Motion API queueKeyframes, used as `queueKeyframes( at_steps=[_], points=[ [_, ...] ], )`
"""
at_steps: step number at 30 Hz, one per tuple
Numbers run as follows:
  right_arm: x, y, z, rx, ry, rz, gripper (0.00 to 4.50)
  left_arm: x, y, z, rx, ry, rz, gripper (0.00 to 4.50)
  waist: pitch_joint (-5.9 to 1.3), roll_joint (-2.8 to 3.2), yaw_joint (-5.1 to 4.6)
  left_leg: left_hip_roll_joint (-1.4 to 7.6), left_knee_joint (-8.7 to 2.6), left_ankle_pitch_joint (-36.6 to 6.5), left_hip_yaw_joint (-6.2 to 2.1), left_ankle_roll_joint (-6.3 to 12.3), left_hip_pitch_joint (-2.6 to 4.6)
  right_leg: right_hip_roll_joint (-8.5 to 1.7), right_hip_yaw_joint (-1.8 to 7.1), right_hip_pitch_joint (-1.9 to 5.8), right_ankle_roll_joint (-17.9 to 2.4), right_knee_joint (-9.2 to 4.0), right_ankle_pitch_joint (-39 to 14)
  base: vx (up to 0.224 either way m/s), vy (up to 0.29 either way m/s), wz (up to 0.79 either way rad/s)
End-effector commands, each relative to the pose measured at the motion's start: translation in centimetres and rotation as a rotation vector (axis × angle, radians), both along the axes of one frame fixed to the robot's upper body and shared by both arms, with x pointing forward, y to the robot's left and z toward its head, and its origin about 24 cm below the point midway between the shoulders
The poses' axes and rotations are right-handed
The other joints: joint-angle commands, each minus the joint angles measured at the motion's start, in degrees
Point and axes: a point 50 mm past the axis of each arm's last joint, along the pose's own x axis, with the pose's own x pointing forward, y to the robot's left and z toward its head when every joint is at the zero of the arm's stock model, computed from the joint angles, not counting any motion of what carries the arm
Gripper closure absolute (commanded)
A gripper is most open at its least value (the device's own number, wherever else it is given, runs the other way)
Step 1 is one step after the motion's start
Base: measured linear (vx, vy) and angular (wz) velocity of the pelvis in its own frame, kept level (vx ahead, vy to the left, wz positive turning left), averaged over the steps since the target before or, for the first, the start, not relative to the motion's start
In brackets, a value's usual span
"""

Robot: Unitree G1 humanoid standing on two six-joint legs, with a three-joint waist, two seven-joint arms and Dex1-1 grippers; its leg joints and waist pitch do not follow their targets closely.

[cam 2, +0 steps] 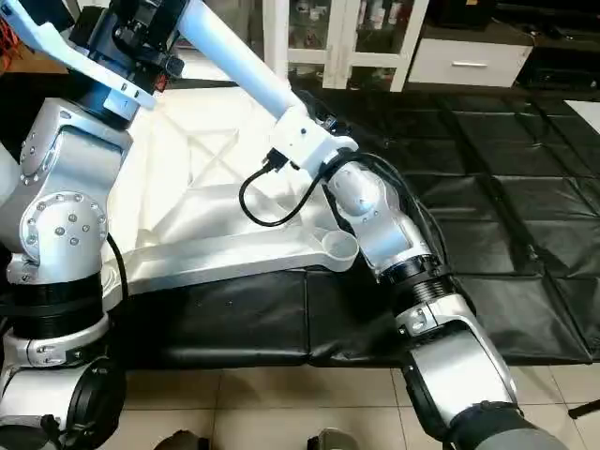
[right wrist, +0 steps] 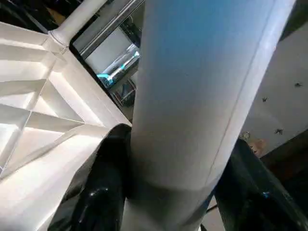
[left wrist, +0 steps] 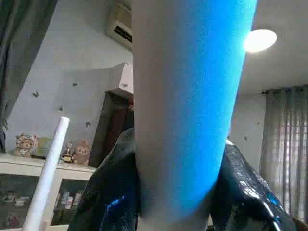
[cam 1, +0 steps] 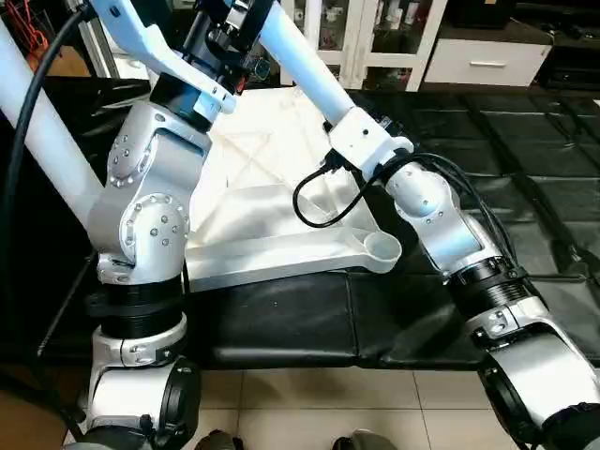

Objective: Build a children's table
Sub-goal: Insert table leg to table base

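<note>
White plastic leg [right wrist: 202,91] sits clamped in my right pincer [right wrist: 173,192]; left pincer [left wrist: 178,192] grips the same leg [left wrist: 187,96], readied for the tabletop [cam 1: 272,187] sockets.

Black sheet is covering table on beige tile floor [cam 1: 309,403]. White glass-door cabinet [cam 1: 375,37] is standing at 12 o'clock, w/ AC unit [left wrist: 120,24] hanging above; grey curtains [left wrist: 281,149] are hanging at 3 o'clock.

Lived-in home room — plush toys [left wrist: 26,145], curtains [left wrist: 284,154], glass-door cabinet [cam 1: 375,37]
</note>
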Motion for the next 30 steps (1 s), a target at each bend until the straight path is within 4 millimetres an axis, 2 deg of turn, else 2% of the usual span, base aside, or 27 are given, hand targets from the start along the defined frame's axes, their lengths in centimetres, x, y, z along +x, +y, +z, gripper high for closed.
queueKeyframes(
  at_steps=[1,5,6,8,9,10,11,12,15,16,17,18,19,20,21,23,24,25,26,27,28,29,30],
  points=[
    [0.1,0.0,0.0,0.006,0.013,0.011,2.51,-0.5,-0.2,0.5,0.007,-0.024,-0.006,2.93,-6.41,-0.24,-0.19,-0.64,-2.92,-2.9,0.87,1.8,0.52,-1.57,1.53,4.65,-13.0,-3.42,4.7,0.0,0.0,0.0],
    [0.1,-0.1,-0.2,0.026,0.032,0.017,2.53,-0.2,0.1,0.4,0.004,-0.013,0.021,2.93,-6.38,-0.17,-0.21,-0.62,-2.92,-3.3,0.9,1.97,0.56,-1.58,1.54,4.63,-13.2,-3.49,4.4,0.0,0.0,0.0],
    [0.1,-0.2,-0.3,0.033,0.039,0.016,2.54,-0.1,0.1,0.3,0.006,-0.008,0.015,2.37,-6.38,-0.21,-0.21,-0.63,-2.92,-3.2,0.89,1.94,0.52,-1.57,1.55,4.65,-13.2,-3.47,4.4,0.0,0.0,0.0],
    [0.3,-1.1,-0.4,0.101,0.089,-0.009,2.54,0.0,0.3,0.0,-0.004,0.002,0.021,2.23,-6.47,-0.21,-0.22,-0.6,-2.89,-3.1,0.92,2.28,0.56,-1.6,1.58,4.67,-13.3,-3.39,4.9,0.0,0.0,0.0],
    [0.7,-2.7,-0.6,0.159,0.13,-0.05,2.54,0.1,0.5,-0.5,-0.003,0.013,0.029,2.23,-6.45,-0.07,-0.23,-0.59,-2.89,-3.1,0.88,2.34,0.56,-1.59,1.57,4.66,-13.4,-3.38,5.1,0.0,0.0,0.0],
    [0.7,-2.7,-0.6,0.159,0.13,-0.05,2.57,0.1,0.5,-0.5,-0.003,0.013,0.029,2.17,-6.5,-0.11,-0.24,-0.57,-2.87,-3.2,0.95,2.56,0.62,-1.55,1.58,4.63,-13.7,-3.42,5.5,0.0,0.0,0.0],
    [1.2,-4.8,-0.7,0.228,0.174,-0.109,2.58,0.1,0.5,-0.9,-0.006,0.023,0.033,2.04,-6.51,-0.17,-0.22,-0.61,-2.86,-2.9,0.99,2.7,0.62,-1.45,1.55,4.66,-14.0,-3.39,6.0,0.0,0.0,0.0],
    [1.2,-5.0,-0.7,0.235,0.178,-0.114,2.59,0.1,0.5,-0.9,-0.007,0.024,0.033,1.89,-6.54,-0.13,-0.16,-0.6,-2.87,-3.0,0.99,2.79,0.64,-1.47,1.54,4.69,-14.2,-3.38,6.1,0.0,0.0,0.0],
    [1.6,-7.9,-0.7,0.315,0.216,-0.198,2.6,0.1,0.5,-1.3,-0.013,0.038,0.032,1.8,-6.66,-0.15,-0.06,-0.66,-2.75,-2.2,0.98,2.99,0.55,-1.38,1.43,4.8,-14.6,-3.35,7.4,0.0,0.0,0.0],
    [1.7,-9.0,-0.7,0.357,0.23,-0.23,2.6,0.2,0.5,-1.7,-0.01,0.057,0.048,1.63,-6.67,0.22,-0.1,-0.75,-2.68,-2.2,0.91,2.99,0.41,-1.48,1.42,4.93,-14.7,-3.27,7.3,0.0,0.0,0.0],
    [1.7,-10.5,-0.6,0.409,0.24,-0.267,2.6,0.8,0.8,-2.5,-0.025,0.117,0.093,1.38,-6.7,0.68,-0.25,-0.74,-2.59,-2.7,0.89,3.1,0.45,-1.43,1.4,4.95,-14.8,-3.28,7.5,0.0,0.0,0.0],
    [1.7,-11.3,-0.5,0.442,0.244,-0.284,2.6,1.3,1.0,-3.3,-0.031,0.181,0.13,1.38,-6.65,0.33,-0.36,-0.76,-2.61,-2.9,0.97,3.28,0.51,-1.33,1.38,4.94,-14.7,-3.56,7.5,0.0,0.0,0.0],
    [1.7,-11.4,-0.5,0.447,0.245,-0.286,2.6,1.4,1.1,-3.4,-0.032,0.189,0.134,1.41,-6.75,-0.01,-0.4,-0.93,-2.58,-2.5,0.95,3.66,0.2,-1.28,1.38,5.27,-14.9,-3.46,8.0,0.0,0.0,0.0],
    [1.6,-12.2,-0.2,0.484,0.244,-0.292,2.6,2.4,1.5,-5.0,-0.005,0.303,0.184,1.38,-6.79,1.9,-0.13,-0.99,-2.4,-2.5,0.7,3.75,0.42,-1.46,1.25,4.99,-15.0,-3.29,7.7,0.0,0.0,0.0],
    [1.3,-12.7,0.2,0.542,0.249,-0.259,2.6,3.4,1.6,-7.5,0.081,0.433,0.214,1.24,-6.71,2.32,-0.5,-1.04,-2.38,-3.1,0.79,4.02,0.48,-1.2,1.15,4.8,-14.8,-3.66,7.4,0.0,0.0,0.0],
    [0.6,-12.9,0.8,0.631,0.257,-0.176,2.6,4.1,1.5,-11.2,0.255,0.584,0.222,0.93,-6.8,1.49,-0.79,-1.38,-2.54,-4.8,0.68,5.15,0.31,-1.15,1.16,5.35,-14.1,-4.14,4.2,0.0,0.0,0.0],
    [0.6,-12.9,0.8,0.631,0.257,-0.176,2.6,4.1,1.5,-11.2,0.255,0.584,0.222,0.93,-6.85,1.36,-0.8,-1.4,-2.65,-4.7,0.71,5.57,0.32,-1.11,1.18,5.46,-14.0,-4.42,3.7,0.0,0.0,0.0],
    [0.1,-12.9,0.8,0.696,0.256,-0.119,2.6,4.2,0.8,-12.5,0.289,0.637,0.19,0.93,-7.09,1.88,-0.72,-1.2,-2.55,-3.8,0.53,5.51,0.23,-1.44,1.15,5.39,-14.4,-4.32,3.1,0.0,0.0,0.0],
    [-0.6,-13.1,0.5,0.715,0.259,-0.069,2.6,4.0,-0.5,-13.3,0.347,0.634,0.1,0.93,-7.21,1.53,-0.64,-1.08,-2.5,-4.0,0.7,5.92,0.48,-1.43,1.19,5.09,-14.9,-4.65,2.6,0.0,0.0,0.0],
    [-1.0,-13.3,0.3,0.722,0.26,-0.039,2.6,3.8,-1.4,-13.7,0.381,0.627,0.037,0.93,-7.14,1.7,-0.42,-1.06,-2.65,-4.2,0.66,6.12,0.41,-1.44,1.15,5.17,-15.0,-4.74,2.2,0.0,0.0,0.0],
    [-1.0,-13.3,0.3,0.722,0.26,-0.038,2.6,3.8,-1.4,-13.7,0.382,0.627,0.036,0.93,-7.27,1.98,-0.16,-0.77,-2.71,-3.8,0.56,6.14,0.53,-1.6,1.1,4.93,-15.5,-4.65,2.1,0.0,0.0,0.0],
    [-1.6,-14.0,-0.6,0.708,0.299,-0.034,2.6,3.0,-2.9,-14.9,0.583,0.534,-0.047,0.93,-7.42,1.3,-0.41,-0.62,-2.66,-3.1,0.64,6.23,0.4,-1.56,1.02,4.93,-16.4,-4.45,3.4,0.0,0.0,0.0],
    [-1.6,-14.0,-0.6,0.708,0.299,-0.034,2.6,3.0,-2.9,-14.9,0.583,0.534,-0.047,0.93,-7.32,1.35,0.01,-0.54,-2.83,-3.0,0.45,6.97,0.44,-1.78,1.03,4.9,-16.0,-4.58,2.3,0.0,0.0,0.0]
  ],
)
